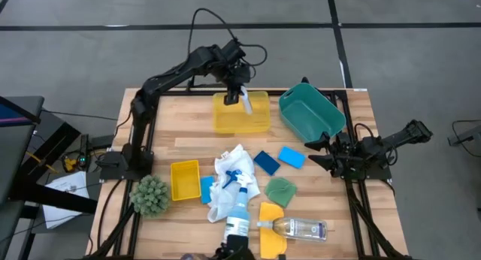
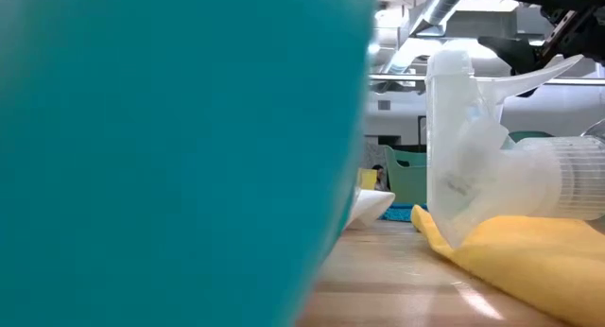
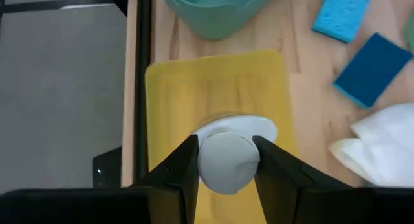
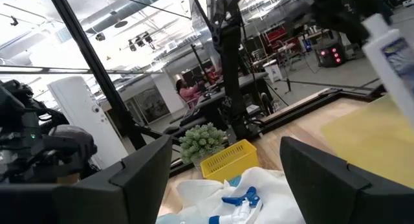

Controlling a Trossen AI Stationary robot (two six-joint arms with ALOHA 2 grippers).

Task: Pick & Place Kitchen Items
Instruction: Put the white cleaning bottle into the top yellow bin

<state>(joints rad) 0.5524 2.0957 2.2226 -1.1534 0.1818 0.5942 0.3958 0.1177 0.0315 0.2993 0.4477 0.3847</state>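
Tools first: the left tool (image 1: pixel 239 95) hangs over the large yellow tray (image 1: pixel 255 117) at twelve o'clock on the wooden tabletop (image 1: pixel 188 136), its two dark fingers (image 3: pixel 178 175) clamped on the cap end of a small white plastic bottle (image 3: pixel 226 160); in the high view the bottle (image 1: pixel 246 102) points down toward the tray. The right tool (image 1: pixel 319 151) waits at three o'clock, near the tabletop's right edge, with its fingers spread wide and holding nothing. Just beside it, toward one o'clock, sits the teal plastic bin (image 1: pixel 304 113). Around the middle lie a crumpled white cloth (image 1: pixel 229 170), a dark blue sponge (image 1: pixel 266 163) and a lighter blue sponge (image 1: pixel 291 157). A green cloth (image 1: pixel 281 191) lies toward five o'clock. At six o'clock a spray bottle with blue liquid (image 1: pixel 239 207) rests partly on the white cloth, and a clear bottle (image 1: pixel 297 228) lies on its side across a yellow cloth (image 1: pixel 272 215). A small yellow tray (image 1: pixel 185 179) and a spiky green ball (image 1: pixel 150 195) sit toward eight o'clock.
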